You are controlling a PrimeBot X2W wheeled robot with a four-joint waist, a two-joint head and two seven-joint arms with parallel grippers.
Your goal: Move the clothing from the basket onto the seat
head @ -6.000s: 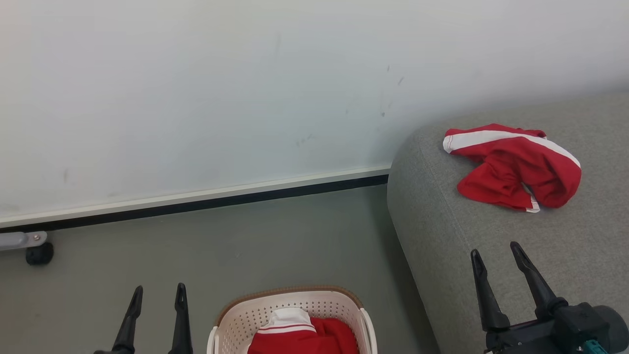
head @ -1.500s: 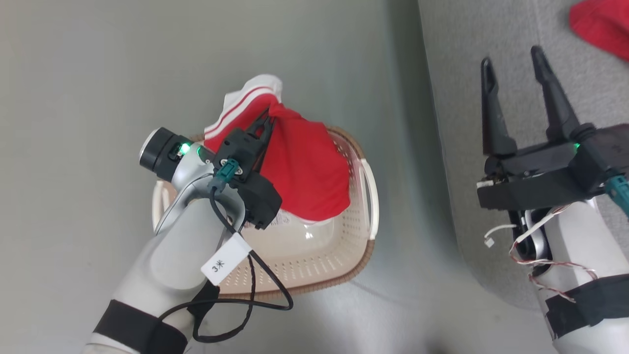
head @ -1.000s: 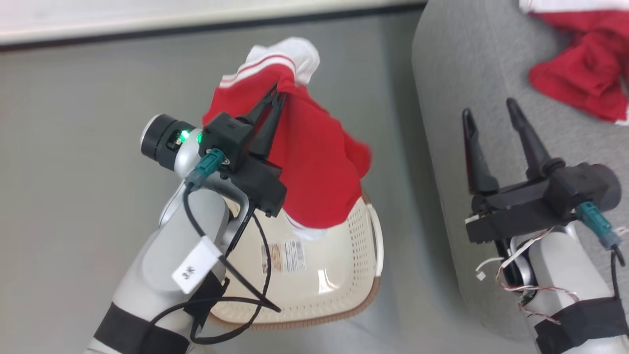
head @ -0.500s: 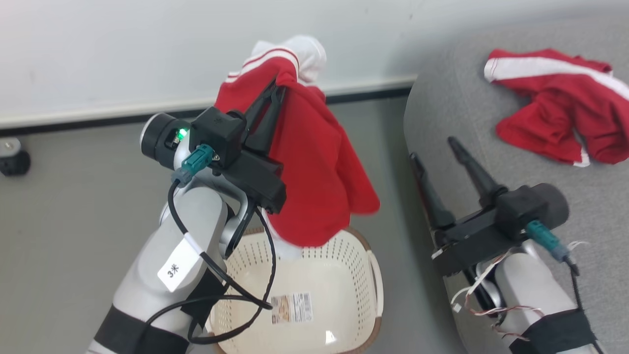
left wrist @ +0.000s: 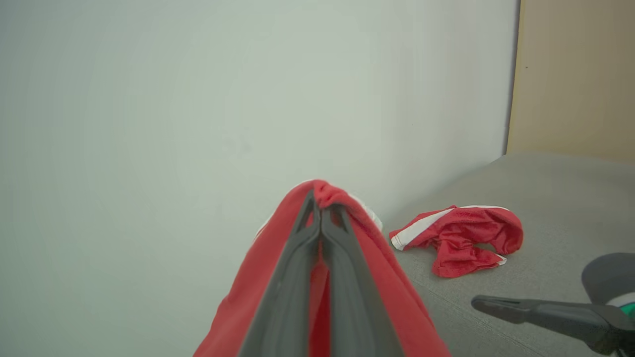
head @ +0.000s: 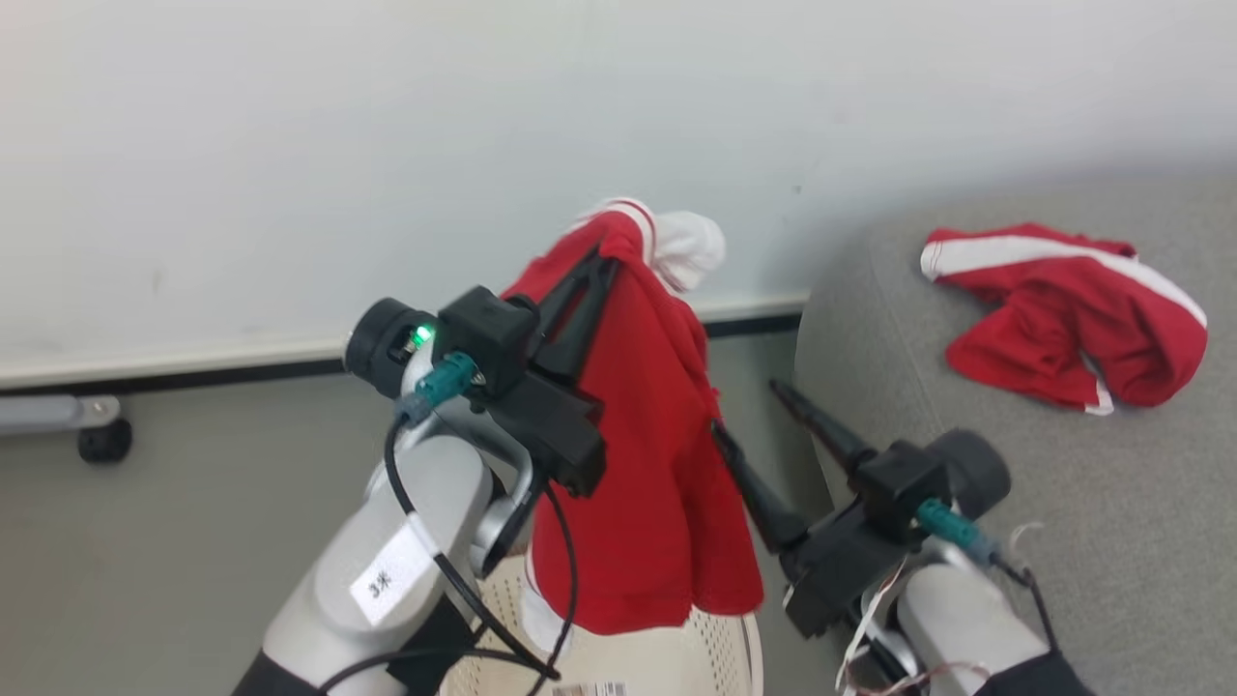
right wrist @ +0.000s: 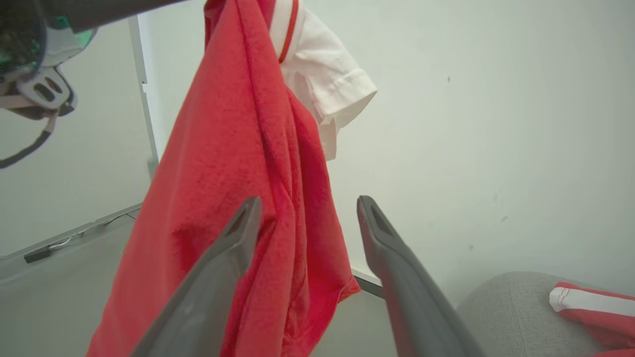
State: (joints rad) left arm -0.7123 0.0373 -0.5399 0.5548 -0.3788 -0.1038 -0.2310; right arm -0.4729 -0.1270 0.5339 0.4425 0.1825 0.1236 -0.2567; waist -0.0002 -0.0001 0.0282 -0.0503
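1. Pale wall (head: 387, 145) runs across the back, with grey floor (head: 193, 541) below it and a dark skirting line between the two.
2. Over on the right sits the big light-grey seat (head: 1111, 503), its rounded corner over by the wall.
3. Down at the bottom edge of the head view peeks the cream basket (head: 720, 650), its perforated wall showing under the hanging cloth.
4. And the red top (head: 657, 464) is up in the air, white sleeve at its peak, dangling over the basket and left of the seat.
5. A second red garment (head: 1063, 319), with a white stripe, lies crumpled on the seat, well apart from the lifted one.
6. The left gripper (head: 601, 263) has its fingers pressed together on a bunched fold at the top of the red top.
7. The right gripper (head: 744, 408) is spread wide and holds nothing. Its tips are just beside the hanging cloth, and contact cannot be told.
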